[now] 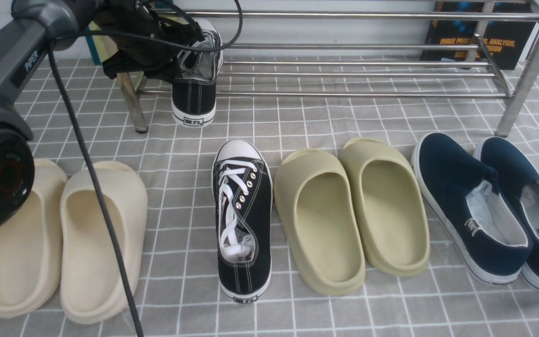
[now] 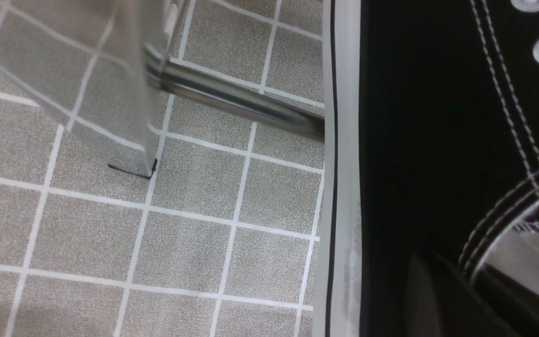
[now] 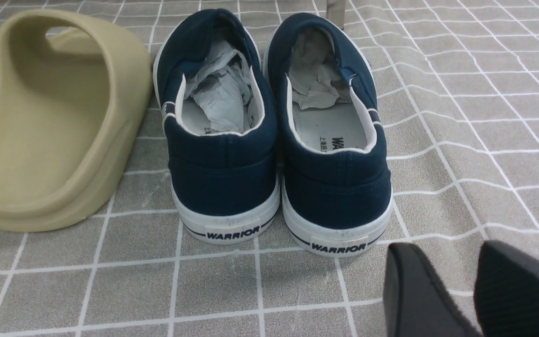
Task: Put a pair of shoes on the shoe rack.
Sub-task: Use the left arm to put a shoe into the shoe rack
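Left gripper (image 1: pixel 183 44) is clamped tight on the collar of one black sneaker (image 1: pixel 194 93), its jaws pinched onto the thin canvas at the shoe's opening. In the left wrist view one dark finger (image 2: pixel 438 299) sits right at the stitched rim, with the white sole edge and black side of the sneaker (image 2: pixel 428 140) running alongside it. The held shoe points away from the gripper's arm, toe toward the back of the shoe rack (image 1: pixel 344 46) and heel hanging out past the rack's front bar. It is at the left end of the lower shelf, just beside the angled leg. A shiny rack tube (image 2: pixel 232 100) runs up to the sole from the side; whether the shoe's weight is on the bars I cannot tell. The second black sneaker (image 1: pixel 244 220) lies well below and in front of the gripper on the grey checked cloth (image 1: pixel 325 121), toe toward the rack. It has beige slides (image 1: pixel 96 243) to its left and olive slides (image 1: pixel 321 220) touching its right side. Far off to the right stand the navy slip-ons (image 1: pixel 470 206). The right gripper (image 3: pixel 461 271) hovers just behind their heels, fingers parted and holding nothing.
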Controlling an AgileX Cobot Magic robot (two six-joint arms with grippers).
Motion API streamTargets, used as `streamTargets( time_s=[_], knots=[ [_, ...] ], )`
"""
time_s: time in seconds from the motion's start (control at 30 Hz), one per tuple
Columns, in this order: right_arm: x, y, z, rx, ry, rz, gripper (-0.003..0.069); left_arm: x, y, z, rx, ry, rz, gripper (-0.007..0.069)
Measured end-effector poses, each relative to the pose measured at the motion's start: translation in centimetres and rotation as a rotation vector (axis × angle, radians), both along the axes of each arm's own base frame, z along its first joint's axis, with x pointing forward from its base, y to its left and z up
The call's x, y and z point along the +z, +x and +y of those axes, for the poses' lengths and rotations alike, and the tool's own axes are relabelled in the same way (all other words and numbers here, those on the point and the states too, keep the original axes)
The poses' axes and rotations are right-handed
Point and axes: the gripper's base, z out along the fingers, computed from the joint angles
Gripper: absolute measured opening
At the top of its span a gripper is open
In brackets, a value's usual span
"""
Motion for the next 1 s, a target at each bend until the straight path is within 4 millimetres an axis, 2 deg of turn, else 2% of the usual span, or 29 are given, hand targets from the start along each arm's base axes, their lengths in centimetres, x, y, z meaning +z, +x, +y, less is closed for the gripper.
streamTargets(
  time_s=[0.13,0.33,0.43,0.5,0.6,0.67,0.73,0.87,1.0],
  knots=[
    [0.0,0.0,-0.1,-0.014,0.018,-0.002,0.0239,0.0,0.0,0.1,0.000,0.022,-0.003,0.0025],
    [0.0,0.0,-0.1,-0.023,0.021,-0.003,0.0239,0.5,-0.2,0.3,-0.007,0.082,-0.012,0.0171],
    [0.0,0.0,-0.1,-0.023,0.021,-0.003,0.0239,2.4,-0.9,0.7,-0.016,0.130,-0.053,0.0234],
    [0.0,0.0,-0.1,-0.023,0.021,-0.003,0.0239,4.5,-1.8,1.1,-0.019,0.159,-0.083,0.0248],
    [0.0,0.0,-0.1,-0.023,0.021,-0.003,0.0239,7.4,-3.6,1.1,-0.055,0.184,-0.105,0.0222],
    [0.0,0.0,-0.1,-0.023,0.021,-0.003,0.0239,8.4,-4.6,0.4,-0.102,0.206,-0.092,0.0179],
    [0.0,0.0,-0.1,-0.023,0.021,-0.003,0.0239,8.4,-5.0,-0.2,-0.134,0.218,-0.066,0.0154],
    [0.0,0.0,-0.1,-0.023,0.021,-0.003,0.0239,6.2,-6.0,-3.4,-0.253,0.254,0.050,0.0013],
    [0.0,0.0,-0.1,-0.023,0.022,-0.003,0.0239,3.2,-6.8,-5.3,-0.323,0.268,0.144,-0.0013]
  ],
)
